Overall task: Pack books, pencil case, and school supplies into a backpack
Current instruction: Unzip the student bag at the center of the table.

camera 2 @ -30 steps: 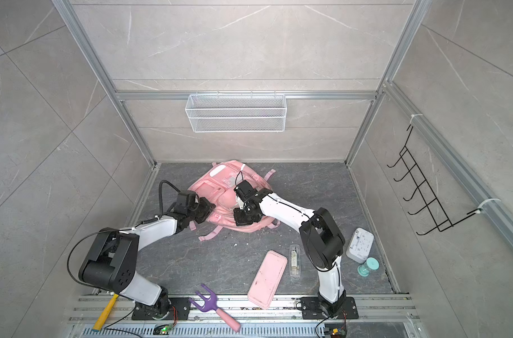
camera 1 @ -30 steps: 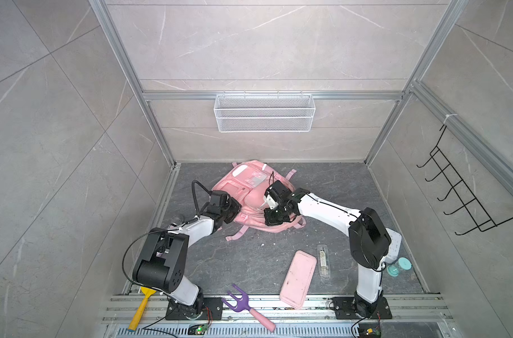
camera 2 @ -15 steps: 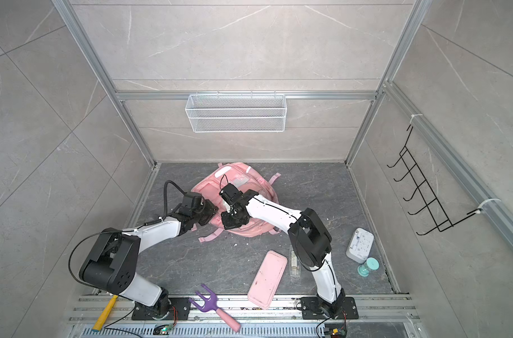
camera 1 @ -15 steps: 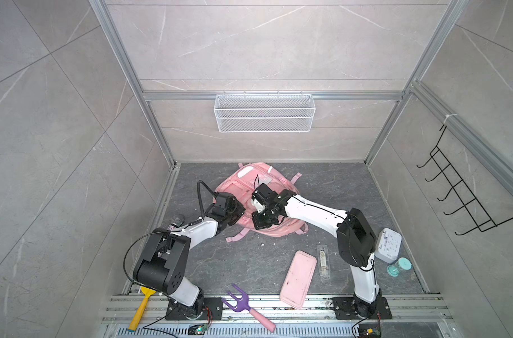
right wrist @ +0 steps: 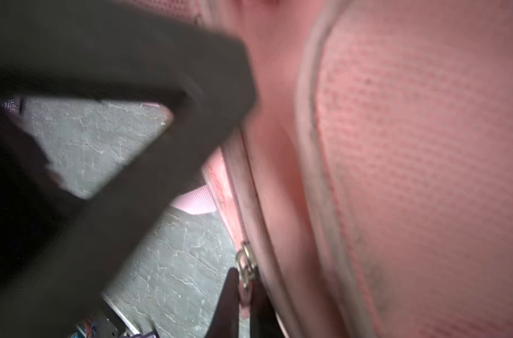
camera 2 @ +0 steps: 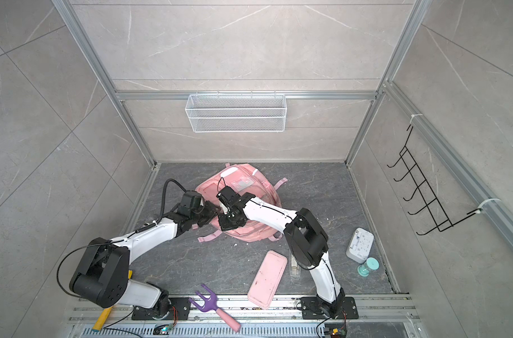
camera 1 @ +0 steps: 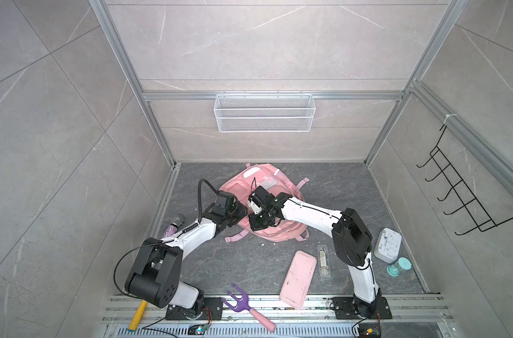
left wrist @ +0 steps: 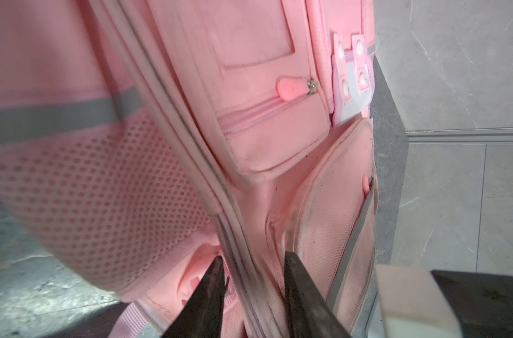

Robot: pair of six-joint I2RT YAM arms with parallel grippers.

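Two grippers work at the near-left side of the pink backpack (camera 1: 281, 181), which lies toward the back middle of the grey floor (camera 1: 249, 263). In the right wrist view, the right gripper (right wrist: 245, 282) is pressed together on the metal-ringed zipper pull (right wrist: 244, 262) of the main seam. In the left wrist view, the left gripper (left wrist: 250, 263) stands spread, its jaws either side of the piped zipper seam and gripping nothing that shows.

The step appears to be running the main zipper open. It would go best if the left gripper closed on the fabric beside the track and held it taut. The right should then draw the pull along the seam's curve, not away from the bag. Otherwise the soft bag may slide or the small pull may slip free.

The pencil case (camera 1: 297, 278) lies at the floor's front edge, its end over the rail (camera 1: 308, 307). The clear supplies packet (camera 1: 323, 260) lies just beside it, toward the right arm's base. No books are in view.

No brand can be read. The backpack's whitish patch (camera 1: 269, 183), the packet's insert and the white device (camera 1: 388, 244) carry marks too small to make out.
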